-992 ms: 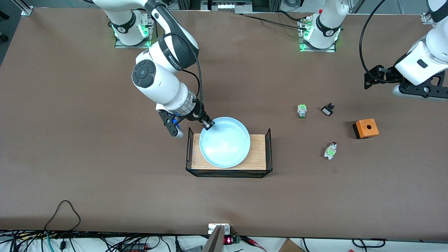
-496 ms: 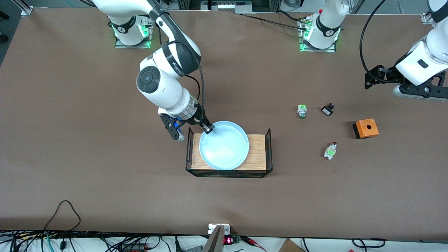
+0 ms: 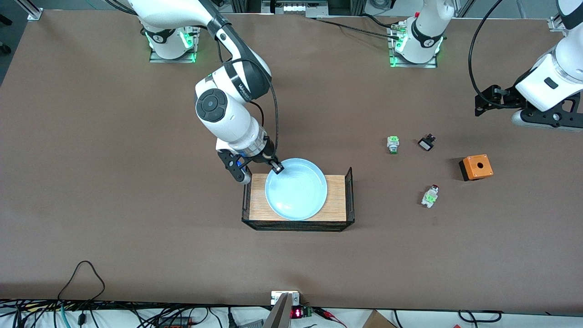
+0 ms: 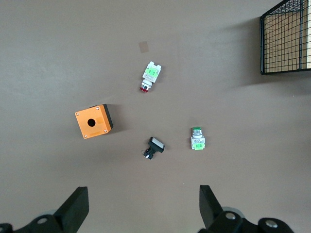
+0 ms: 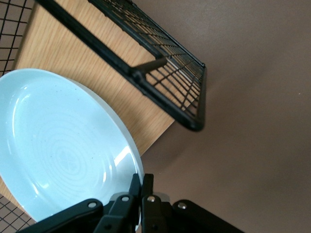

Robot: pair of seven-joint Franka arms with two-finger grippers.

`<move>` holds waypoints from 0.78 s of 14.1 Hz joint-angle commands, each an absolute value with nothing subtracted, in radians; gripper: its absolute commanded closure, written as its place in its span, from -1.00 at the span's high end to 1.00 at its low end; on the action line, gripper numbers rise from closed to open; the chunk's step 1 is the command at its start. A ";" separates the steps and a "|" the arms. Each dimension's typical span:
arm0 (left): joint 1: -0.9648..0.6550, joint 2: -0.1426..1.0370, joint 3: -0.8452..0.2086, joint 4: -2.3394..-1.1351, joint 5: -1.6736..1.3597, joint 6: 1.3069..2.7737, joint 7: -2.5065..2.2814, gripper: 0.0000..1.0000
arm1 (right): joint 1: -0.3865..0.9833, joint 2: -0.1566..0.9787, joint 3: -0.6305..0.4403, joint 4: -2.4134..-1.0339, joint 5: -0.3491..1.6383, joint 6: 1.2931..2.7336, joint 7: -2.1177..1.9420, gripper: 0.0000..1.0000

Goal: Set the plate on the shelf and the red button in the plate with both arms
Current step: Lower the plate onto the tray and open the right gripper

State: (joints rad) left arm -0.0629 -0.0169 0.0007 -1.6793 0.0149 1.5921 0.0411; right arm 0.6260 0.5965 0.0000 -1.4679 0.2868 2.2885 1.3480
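Note:
The pale-blue plate (image 3: 296, 189) sits over the wooden floor of the black wire rack (image 3: 298, 224). My right gripper (image 3: 276, 167) is shut on the plate's rim at the edge toward the robots' bases; in the right wrist view the plate (image 5: 58, 150) shows pinched between the fingers (image 5: 142, 183). The red button (image 3: 430, 196) lies on the table nearer the left arm's end, also in the left wrist view (image 4: 149, 76). My left gripper (image 3: 483, 104) is open and empty, high over the table at its own end, and waits; its fingers (image 4: 208, 201) show wide apart.
An orange box with a hole (image 3: 476, 167), a small black part (image 3: 426, 144) and a white-green block with a green tip (image 3: 393, 145) lie near the red button. The rack's mesh end walls (image 3: 349, 193) stand up on both sides of the plate.
My right gripper has carried the plate a little toward the left arm's end, so it sits more centred over the rack. The left arm has not moved.

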 commanded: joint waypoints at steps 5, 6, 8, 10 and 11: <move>-0.063 -0.002 0.005 -1.649 0.005 1.571 0.043 1.00 | 0.715 0.621 -0.067 -1.443 0.249 2.287 1.374 1.00; -0.063 0.005 0.005 -1.649 0.005 1.571 0.041 1.00 | 0.739 0.620 -0.089 -1.443 0.249 2.287 1.374 1.00; -0.063 0.012 0.005 -1.651 0.003 1.569 0.041 1.00 | 0.765 0.617 -0.126 -1.439 0.250 2.284 1.373 1.00; -0.061 0.024 0.005 -1.649 0.005 1.562 0.046 1.00 | 0.765 0.597 -0.130 -1.439 0.249 2.275 1.368 1.00; -0.063 0.056 0.005 -1.649 0.011 1.562 0.045 1.00 | 0.762 0.574 -0.130 -1.439 0.249 2.252 1.367 1.00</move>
State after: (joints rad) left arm -0.0629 0.0056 0.0009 -1.6794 0.0148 1.5853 0.0411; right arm 0.7535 0.6077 -0.1119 -1.4495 0.2667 2.2877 1.3503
